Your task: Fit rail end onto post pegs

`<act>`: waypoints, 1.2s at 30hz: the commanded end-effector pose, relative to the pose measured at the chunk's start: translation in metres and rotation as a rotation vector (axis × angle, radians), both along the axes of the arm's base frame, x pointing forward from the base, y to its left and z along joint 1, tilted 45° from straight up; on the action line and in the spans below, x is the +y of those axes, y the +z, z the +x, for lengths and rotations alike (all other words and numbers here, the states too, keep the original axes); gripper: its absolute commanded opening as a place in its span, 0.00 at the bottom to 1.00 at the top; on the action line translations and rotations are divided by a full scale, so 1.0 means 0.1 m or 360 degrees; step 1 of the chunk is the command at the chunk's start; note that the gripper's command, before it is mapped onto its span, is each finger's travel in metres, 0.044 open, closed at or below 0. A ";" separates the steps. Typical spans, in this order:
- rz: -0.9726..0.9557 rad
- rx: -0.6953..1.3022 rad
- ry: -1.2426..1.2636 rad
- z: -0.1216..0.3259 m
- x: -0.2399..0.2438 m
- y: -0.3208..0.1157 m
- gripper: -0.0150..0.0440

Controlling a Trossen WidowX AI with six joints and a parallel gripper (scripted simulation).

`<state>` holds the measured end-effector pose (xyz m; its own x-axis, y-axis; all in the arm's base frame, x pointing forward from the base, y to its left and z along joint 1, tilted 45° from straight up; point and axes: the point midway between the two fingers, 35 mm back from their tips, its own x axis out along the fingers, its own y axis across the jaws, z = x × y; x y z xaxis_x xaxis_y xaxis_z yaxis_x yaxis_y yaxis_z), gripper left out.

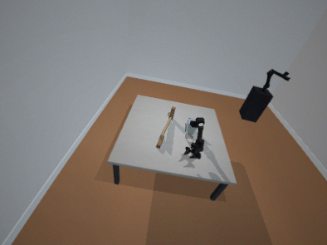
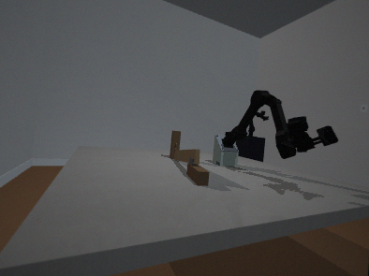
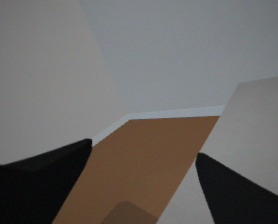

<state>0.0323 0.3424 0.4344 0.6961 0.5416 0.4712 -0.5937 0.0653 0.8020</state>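
Grey walls and a brown floor surround the pale table (image 1: 145, 149) (image 2: 117, 205) (image 3: 245, 150), where the long wooden rail (image 1: 167, 126) (image 2: 187, 155) lies between the post (image 1: 173, 110) (image 2: 175, 144) and the low footboard block (image 1: 158, 144) (image 2: 198, 175). Well apart from it, the black arm (image 1: 200, 134) (image 2: 279, 116) holds its claw (image 1: 187, 151) (image 2: 328, 136) (image 3: 143, 151) above the table's side, spread nearly fully open with nothing in its grasp.

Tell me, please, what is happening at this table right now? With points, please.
Nothing is being handled: the arm's gripper (image 1: 187, 151) (image 3: 143, 151) is open beyond the table edge or near it, away from the woodwork. The long wooden rail (image 1: 167, 127) (image 2: 187, 155) lies between the upright post (image 2: 175, 141) and the low footboard block (image 2: 198, 175), and has yet to be fitted.
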 end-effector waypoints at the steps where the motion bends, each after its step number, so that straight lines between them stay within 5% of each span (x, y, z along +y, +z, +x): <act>1: -0.0009 -0.0007 -0.0008 0.01 0.00 0.00 0.98; 19: -0.1048 -0.0594 -0.0744 1.49 0.20 -0.25 1.00; 36: -0.2111 -0.0736 -0.1151 3.03 -0.41 -0.83 1.00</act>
<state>0.3166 0.3132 0.3601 0.9001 0.3744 0.2227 -0.3291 0.9194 -0.2157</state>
